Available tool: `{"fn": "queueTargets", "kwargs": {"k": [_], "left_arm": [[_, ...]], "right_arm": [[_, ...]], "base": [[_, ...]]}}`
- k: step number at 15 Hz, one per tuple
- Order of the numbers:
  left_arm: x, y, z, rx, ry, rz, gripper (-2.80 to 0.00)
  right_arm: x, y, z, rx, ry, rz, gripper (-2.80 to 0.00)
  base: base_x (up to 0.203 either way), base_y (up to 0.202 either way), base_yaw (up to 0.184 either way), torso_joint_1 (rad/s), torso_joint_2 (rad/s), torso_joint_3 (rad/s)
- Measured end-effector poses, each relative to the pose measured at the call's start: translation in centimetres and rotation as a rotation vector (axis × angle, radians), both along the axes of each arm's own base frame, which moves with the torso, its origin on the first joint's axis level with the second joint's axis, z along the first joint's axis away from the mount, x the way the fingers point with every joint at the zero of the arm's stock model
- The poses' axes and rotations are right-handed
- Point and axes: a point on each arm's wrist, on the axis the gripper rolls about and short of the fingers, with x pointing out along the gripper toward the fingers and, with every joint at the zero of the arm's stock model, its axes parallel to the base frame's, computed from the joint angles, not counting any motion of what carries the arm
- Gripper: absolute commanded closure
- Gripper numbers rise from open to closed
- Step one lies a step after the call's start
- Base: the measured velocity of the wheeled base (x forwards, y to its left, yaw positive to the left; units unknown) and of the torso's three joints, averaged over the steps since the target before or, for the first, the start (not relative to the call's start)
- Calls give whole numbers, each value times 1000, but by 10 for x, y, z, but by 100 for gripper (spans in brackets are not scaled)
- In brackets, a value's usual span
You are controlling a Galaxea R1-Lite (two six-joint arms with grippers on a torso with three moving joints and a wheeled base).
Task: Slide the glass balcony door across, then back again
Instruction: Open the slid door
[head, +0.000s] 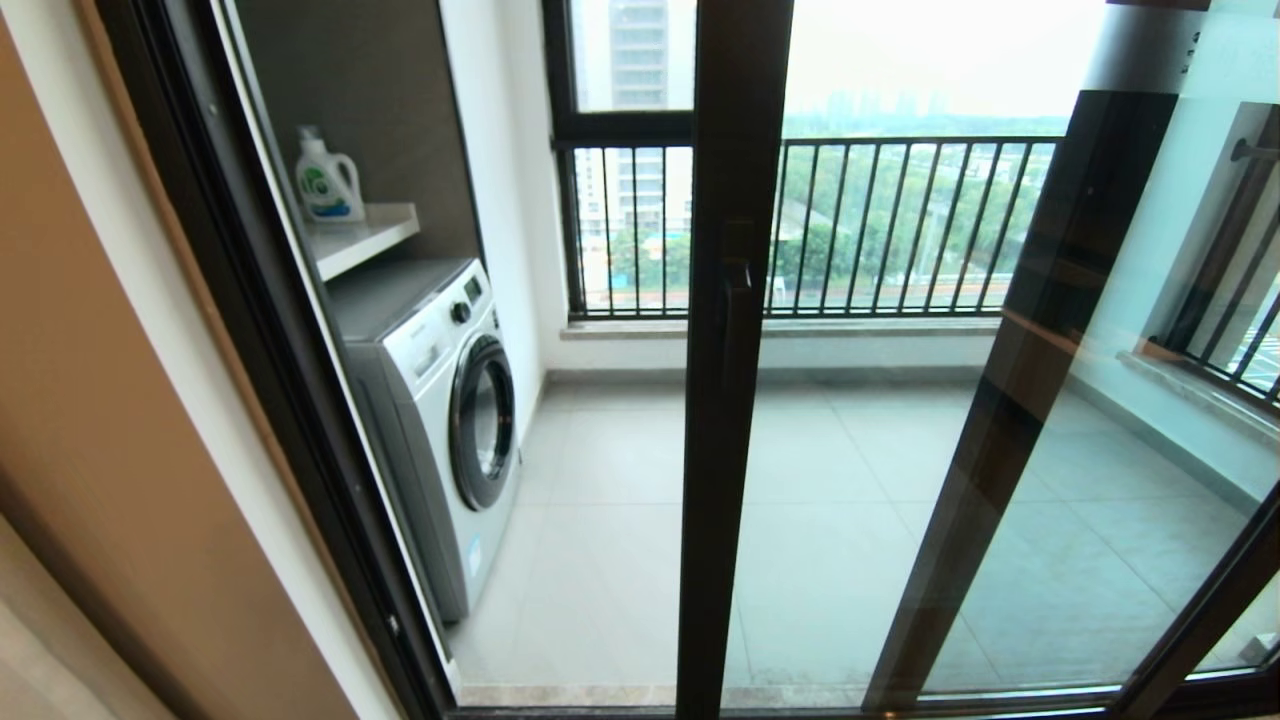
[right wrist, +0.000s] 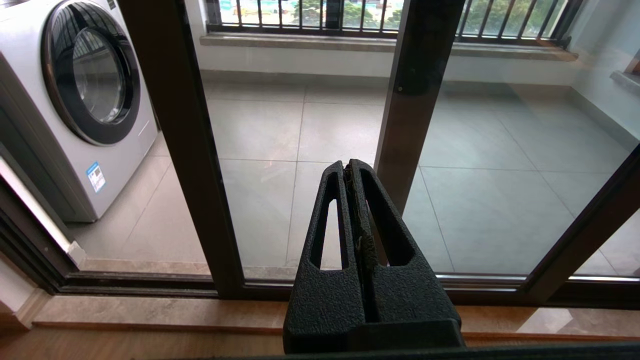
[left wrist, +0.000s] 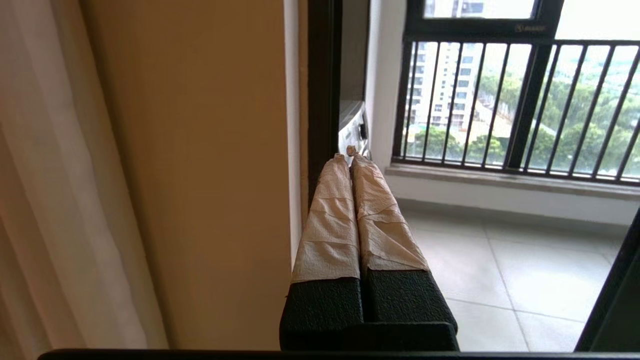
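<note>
The glass balcony door [head: 728,480] stands partly slid aside. Its dark brown edge post is in the middle of the head view, with the dark bar handle [head: 737,310] on it and clear glass to its right. A gap to the balcony lies open on its left. Neither gripper shows in the head view. My right gripper [right wrist: 347,167] is shut and holds nothing. It points low at the door's glass, just right of the edge post [right wrist: 185,150]. My left gripper [left wrist: 348,156], with paper-wrapped fingers [left wrist: 330,215], is shut and empty beside the dark door jamb [left wrist: 324,75].
A white washing machine [head: 450,400] stands just inside the gap on the left, with a detergent bottle [head: 325,180] on a shelf above. A second dark-framed glass panel [head: 1040,330] overlaps on the right. The barred window [head: 900,220] lies beyond. A tan wall [left wrist: 200,175] and curtain [left wrist: 50,200] flank my left arm.
</note>
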Motion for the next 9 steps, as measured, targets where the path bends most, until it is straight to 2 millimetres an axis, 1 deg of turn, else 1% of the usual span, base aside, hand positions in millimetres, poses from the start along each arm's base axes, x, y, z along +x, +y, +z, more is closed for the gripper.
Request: {"fn": "queueTargets", "kwargs": {"k": [3,5,6,8,9], "left_arm": [[-3,-1,-1,2,-16,-36,0],[-4,-3,0,29,-35,-112,0],[-5,-3,3,30,-64,-127,0],[-9,-4,16,36,-133,-131,0],[-10,-4,22,27,-134,-132,0]], "right_arm": [[0,0,0,0,0,0,0],[0,0,0,0,0,0,0],[0,0,0,0,0,0,0],[0,0,0,0,0,0,0],[0,0,0,0,0,-1,0]], "base": [[0,0,0,0,0,0],[0,0,0,0,0,0],[0,0,0,0,0,0],[0,0,0,0,0,0],[0,0,0,0,0,0]]}}
